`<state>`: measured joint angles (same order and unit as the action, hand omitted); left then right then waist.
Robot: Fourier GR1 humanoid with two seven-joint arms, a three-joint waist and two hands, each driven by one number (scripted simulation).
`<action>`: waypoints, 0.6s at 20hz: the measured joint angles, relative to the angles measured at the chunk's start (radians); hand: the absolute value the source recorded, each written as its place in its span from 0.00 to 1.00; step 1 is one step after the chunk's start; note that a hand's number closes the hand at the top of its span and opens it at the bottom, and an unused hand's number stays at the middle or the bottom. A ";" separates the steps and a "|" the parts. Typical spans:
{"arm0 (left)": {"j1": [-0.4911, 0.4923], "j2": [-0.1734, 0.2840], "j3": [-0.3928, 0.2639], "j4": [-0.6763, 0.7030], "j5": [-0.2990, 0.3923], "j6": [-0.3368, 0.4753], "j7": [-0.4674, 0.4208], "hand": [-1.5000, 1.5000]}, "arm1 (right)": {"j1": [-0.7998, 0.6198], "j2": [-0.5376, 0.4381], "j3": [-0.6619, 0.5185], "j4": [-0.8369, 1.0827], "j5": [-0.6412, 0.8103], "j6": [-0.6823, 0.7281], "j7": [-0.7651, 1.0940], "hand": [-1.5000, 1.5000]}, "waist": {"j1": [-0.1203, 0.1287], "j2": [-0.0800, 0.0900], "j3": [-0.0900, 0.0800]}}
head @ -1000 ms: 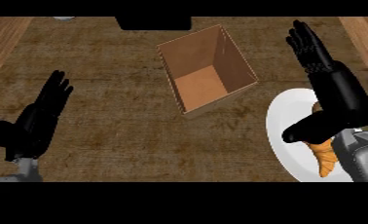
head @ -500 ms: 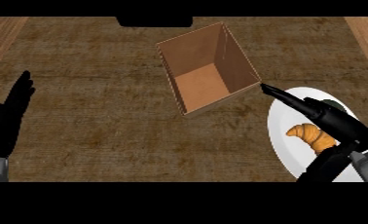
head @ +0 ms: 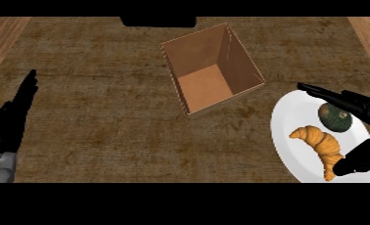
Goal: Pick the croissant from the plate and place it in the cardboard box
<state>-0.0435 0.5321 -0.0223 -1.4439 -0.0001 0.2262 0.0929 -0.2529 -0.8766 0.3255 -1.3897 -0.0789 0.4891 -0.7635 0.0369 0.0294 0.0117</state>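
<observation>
Head view: golden curved croissant (head: 320, 144) on plate (head: 285, 131), right hand (head: 345, 102) spread around it.

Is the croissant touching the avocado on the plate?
Apart. Head view shows white plate between croissant and avocado.

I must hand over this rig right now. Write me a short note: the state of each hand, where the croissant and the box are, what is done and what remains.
Right hand: open, fingers straight, spread over the white plate at the right edge, thumb near the croissant's lower end; it holds nothing.
Left hand: open, resting at the left edge, fingers up.
Croissant: lies on the plate, beside a dark green round item.
Cardboard box: open, nothing inside, at the counter's centre, up and left of the plate.
Done: the right hand is at the plate.
Left: grasp the croissant, carry it to the box, release it inside.
</observation>
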 measured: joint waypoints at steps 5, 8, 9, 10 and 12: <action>-0.030 -0.011 -0.015 0.026 -0.020 0.002 -0.004 0.50 | -0.060 -0.095 0.082 0.050 0.207 -0.092 -0.111 0.00 | 0.017 -0.002 -0.003; -0.044 -0.019 -0.022 0.045 -0.031 0.003 -0.010 0.50 | -0.092 -0.131 0.153 0.088 0.331 -0.145 -0.165 0.00 | 0.022 -0.004 -0.005; -0.052 -0.021 -0.025 0.050 -0.036 0.005 -0.006 0.50 | -0.110 -0.138 0.175 0.108 0.370 -0.160 -0.179 0.00 | 0.024 -0.005 -0.006; -0.057 -0.020 -0.021 0.060 -0.036 0.004 -0.007 0.50 | -0.126 -0.145 0.198 0.119 0.409 -0.175 -0.191 0.00 | 0.023 -0.006 -0.007; -0.060 -0.032 -0.029 0.073 -0.046 0.008 -0.014 0.50 | -0.156 -0.152 0.244 0.156 0.481 -0.202 -0.212 0.00 | 0.023 -0.008 -0.008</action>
<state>-0.1036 0.4999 -0.0510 -1.3708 -0.0461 0.2346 0.0786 -0.4091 -1.0281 0.5695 -1.2333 0.4022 0.2868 -0.9754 0.0601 0.0216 0.0039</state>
